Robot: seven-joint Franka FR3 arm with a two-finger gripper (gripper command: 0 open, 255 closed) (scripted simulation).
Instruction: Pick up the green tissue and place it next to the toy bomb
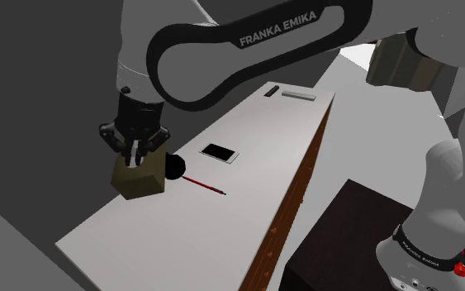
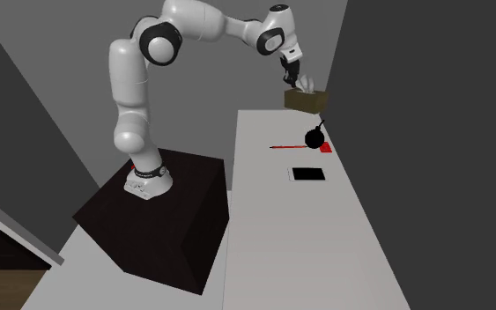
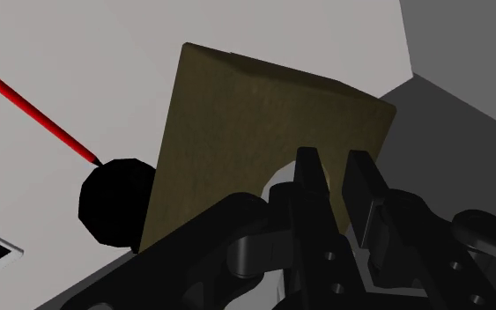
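Now, at the left of the shoulder view, my gripper hangs right over the tissue box. The box looks olive green-brown, with a white tuft sticking out of its top. My two fingers are almost shut, with just a thin gap, and they pinch that white tuft. So I hold the box by its tissue only. The box is at the left end of the table. I think it hangs a little above the table, but I cannot be sure.

Just to the right of the box is the toy bomb, round and black. They are close, but with a clear gap between them. Further right lie a red stick and a flat black phone.

To do this step well, I think I should go down slowly and straight, so the box does not swing or slip off. I should not bump the bomb, since it may roll. I should let go only when the box rests flat.

The box tips a bit. Its top faces up at my hand. In the second exterior view its long side runs left to right, across the table.
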